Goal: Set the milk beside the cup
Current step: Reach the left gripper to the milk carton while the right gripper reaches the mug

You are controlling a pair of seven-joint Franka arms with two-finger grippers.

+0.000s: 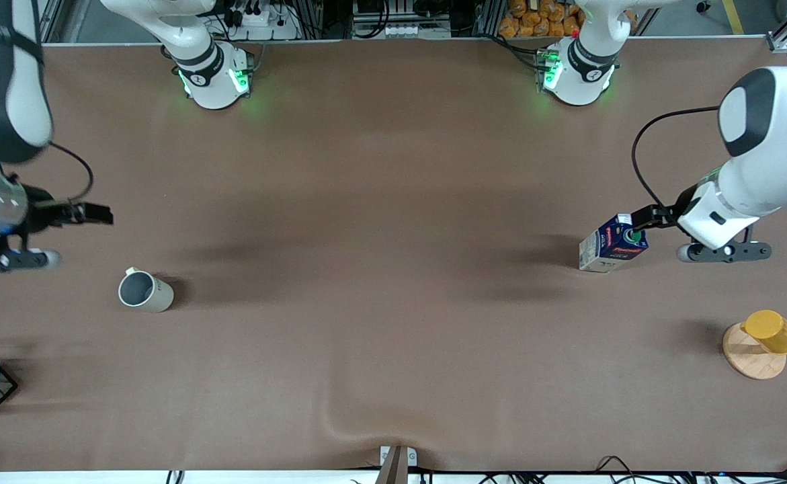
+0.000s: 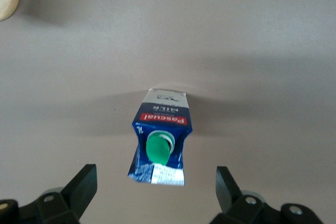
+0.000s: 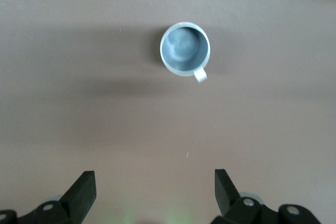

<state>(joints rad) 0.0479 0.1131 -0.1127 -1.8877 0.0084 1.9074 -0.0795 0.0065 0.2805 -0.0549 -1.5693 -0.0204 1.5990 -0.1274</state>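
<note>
A brown cloth (image 1: pixel 380 269) covers the table, wrinkled at its camera-side edge; aluminium framing and cables (image 1: pixel 393 20) line the base side.

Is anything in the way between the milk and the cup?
Nothing visible is. Bare table lies between the milk, at the left arm's end, and the cup, at the right arm's end. The open left hand hangs above the milk; the open right hand is moving.

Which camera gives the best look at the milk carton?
The left wrist view: the milk carton fills the middle, seen from above, with its green cap and red label band clear, between the open left gripper. The front view shows it small, standing toward the left arm's end of the table. The right wrist view shows only the cup.
</note>
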